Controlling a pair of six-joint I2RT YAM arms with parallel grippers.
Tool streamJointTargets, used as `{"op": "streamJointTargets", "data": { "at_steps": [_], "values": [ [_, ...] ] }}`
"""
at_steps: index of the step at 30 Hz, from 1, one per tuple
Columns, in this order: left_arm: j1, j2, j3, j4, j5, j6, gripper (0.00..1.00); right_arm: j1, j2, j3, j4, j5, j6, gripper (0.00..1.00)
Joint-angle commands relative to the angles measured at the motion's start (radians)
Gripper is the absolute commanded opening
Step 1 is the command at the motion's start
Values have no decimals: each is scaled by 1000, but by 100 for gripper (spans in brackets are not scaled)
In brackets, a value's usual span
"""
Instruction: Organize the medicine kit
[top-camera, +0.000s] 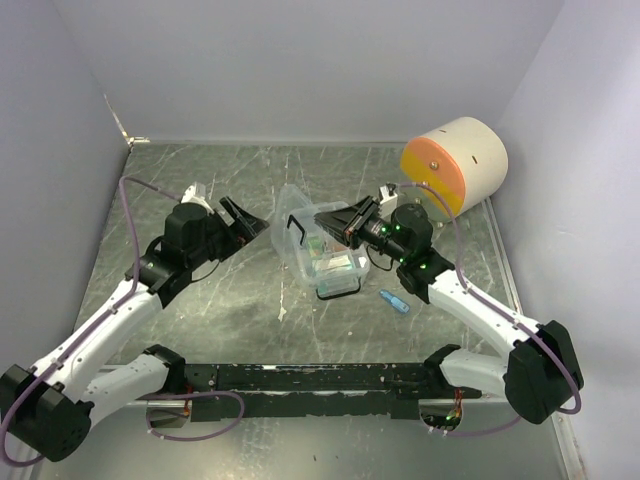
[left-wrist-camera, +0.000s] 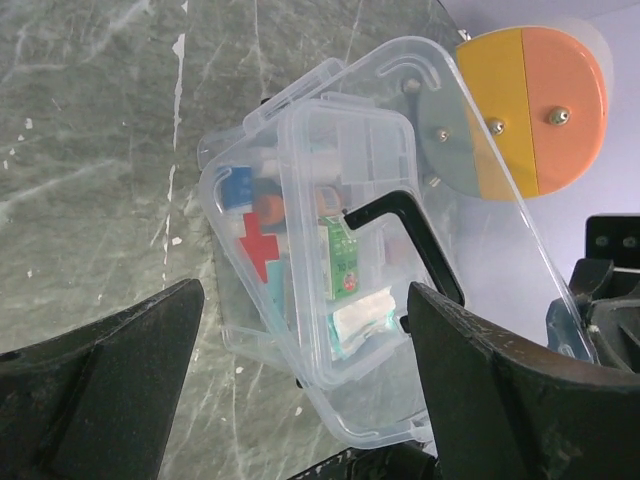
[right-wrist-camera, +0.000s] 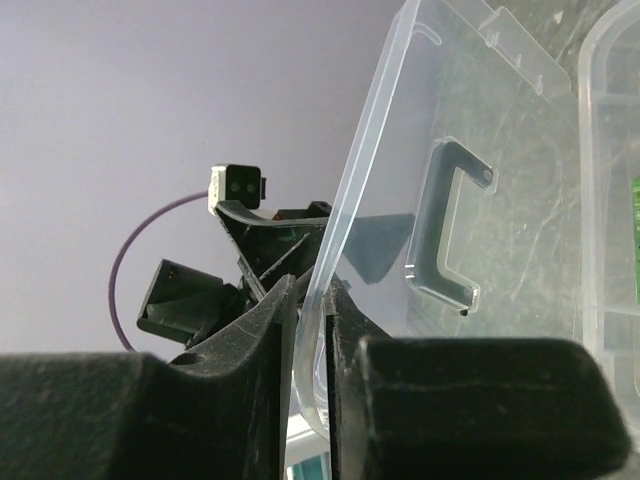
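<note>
The medicine kit (top-camera: 335, 268) is a clear box in the middle of the table, holding a green packet, red and blue pieces and a gauze pad (left-wrist-camera: 362, 318). Its clear lid (top-camera: 292, 208) with a black handle (top-camera: 298, 230) stands raised and open. My right gripper (top-camera: 322, 220) is shut on the lid's edge; the right wrist view shows the clear rim (right-wrist-camera: 330, 250) pinched in the gripper (right-wrist-camera: 318, 345). My left gripper (top-camera: 240, 214) is open and empty, just left of the kit. In the left wrist view the gripper (left-wrist-camera: 305, 400) has the kit (left-wrist-camera: 300, 330) ahead between its spread fingers.
A large cream cylinder with an orange face (top-camera: 455, 165) lies at the back right, also in the left wrist view (left-wrist-camera: 525, 105). A small blue item (top-camera: 393, 301) lies on the table right of the kit. Walls close the back and sides.
</note>
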Motion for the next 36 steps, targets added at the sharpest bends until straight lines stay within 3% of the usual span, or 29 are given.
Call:
{"op": "streamJointTargets", "data": {
  "at_steps": [1,8,18,28,36],
  "values": [
    [-3,32,-17,67,19,-69,95,-11,-32,-23,84,91,52,15],
    [-4,59,-210,408,105,-257,99,-11,-79,-81,57,151,77,15],
    [-41,183,-305,665,125,-367,99,-20,-144,-175,14,200,57,15],
    [-57,249,-311,681,124,-328,99,-25,-220,-330,6,280,82,17],
    [-67,201,-291,493,19,-210,99,-30,-252,-391,-35,330,117,17]
  ]
}}
